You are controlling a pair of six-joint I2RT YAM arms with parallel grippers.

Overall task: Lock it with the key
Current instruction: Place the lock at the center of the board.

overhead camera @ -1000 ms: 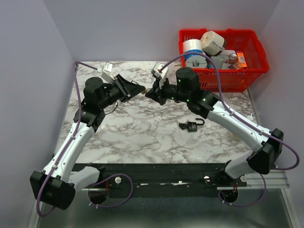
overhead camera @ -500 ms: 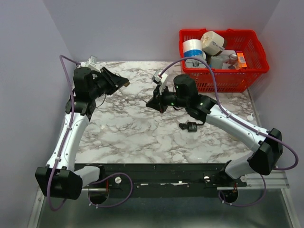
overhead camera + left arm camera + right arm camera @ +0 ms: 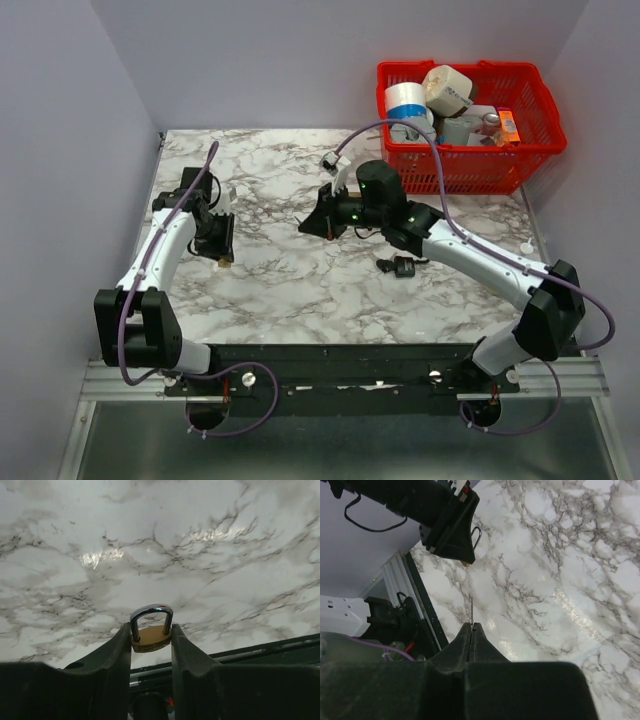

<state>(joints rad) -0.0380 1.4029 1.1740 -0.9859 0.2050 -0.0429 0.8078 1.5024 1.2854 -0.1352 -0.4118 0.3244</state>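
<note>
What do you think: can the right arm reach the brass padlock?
Probably yes: only bare table lies between the right gripper, shut on the key, and the brass padlock in the left gripper.

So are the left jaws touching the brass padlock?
Touching. The left wrist view shows the padlock pinched between the left jaws, its brass body against both inner faces.

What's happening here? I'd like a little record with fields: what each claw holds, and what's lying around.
left gripper: shut on brass padlock, shackle poking out past the fingertips
right gripper: shut on key, thin blade sticking out of the tips
key to padlock: apart, not touching; blade aimed roughly toward the left gripper
table: marble top; black padlock lies beside the right arm, held by nothing
basket: red, far right corner, holding assorted items
</note>
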